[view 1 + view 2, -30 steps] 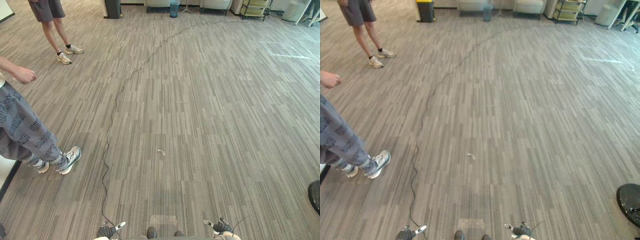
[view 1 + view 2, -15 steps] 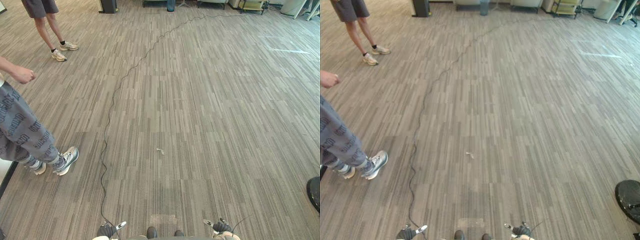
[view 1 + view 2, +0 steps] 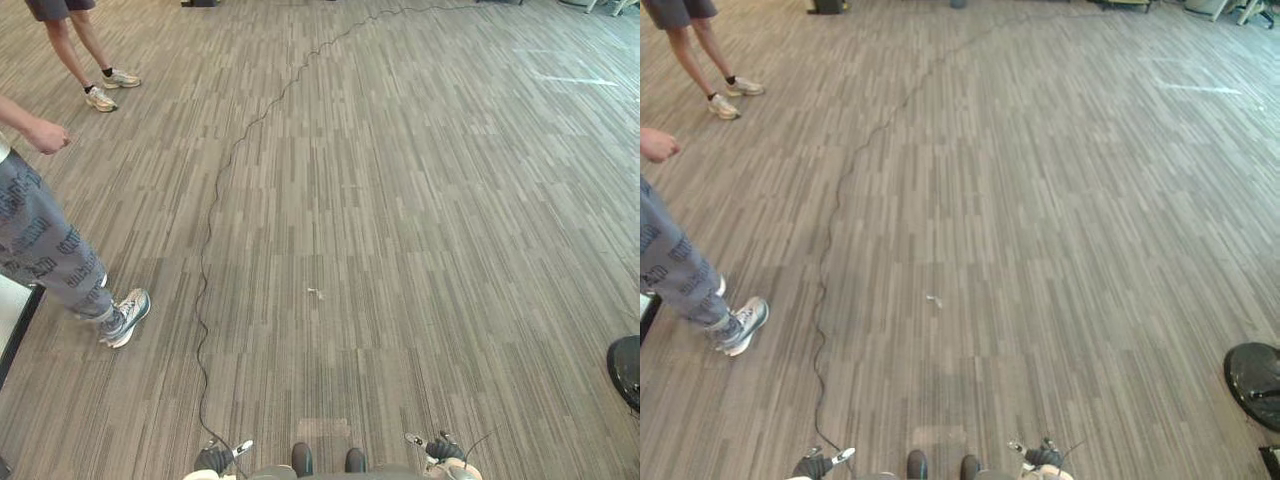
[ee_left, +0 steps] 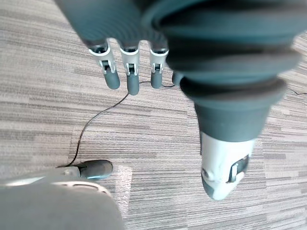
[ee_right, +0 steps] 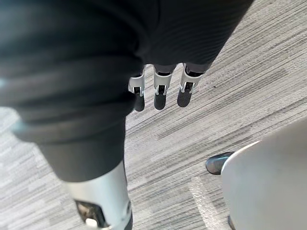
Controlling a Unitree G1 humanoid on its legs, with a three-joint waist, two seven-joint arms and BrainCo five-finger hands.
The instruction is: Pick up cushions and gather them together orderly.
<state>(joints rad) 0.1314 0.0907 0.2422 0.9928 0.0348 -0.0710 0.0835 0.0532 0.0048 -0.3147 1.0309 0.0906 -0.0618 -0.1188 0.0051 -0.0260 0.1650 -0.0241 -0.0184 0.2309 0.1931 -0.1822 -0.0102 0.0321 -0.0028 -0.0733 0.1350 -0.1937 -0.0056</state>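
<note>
Carpet floor (image 3: 420,200) takes up most of my feed, a wide stretch ahead, so I read this as the search/approach step w/ nothing gathered yet. Cushions: can't tell where they lie from here, but neither robot hand has one. One person (image 3: 45,250) stands near on the robot's left, a loose fist held out, prob. there to mind the rig. A second person (image 3: 80,50) is well apart, further back on the same side. Dark round thing (image 3: 1252,378) at the right edge, maybe a chair base, not sure. Left robot hand (image 4: 128,76) hangs by the robot's side, fingers straight & slack, empty. Right robot hand (image 5: 160,93) same. I'd say both are relaxed b/c nothing's w/in reach to grab. Small pale scrap (image 3: 316,293) lies on the carpet ahead, about centre.
</note>
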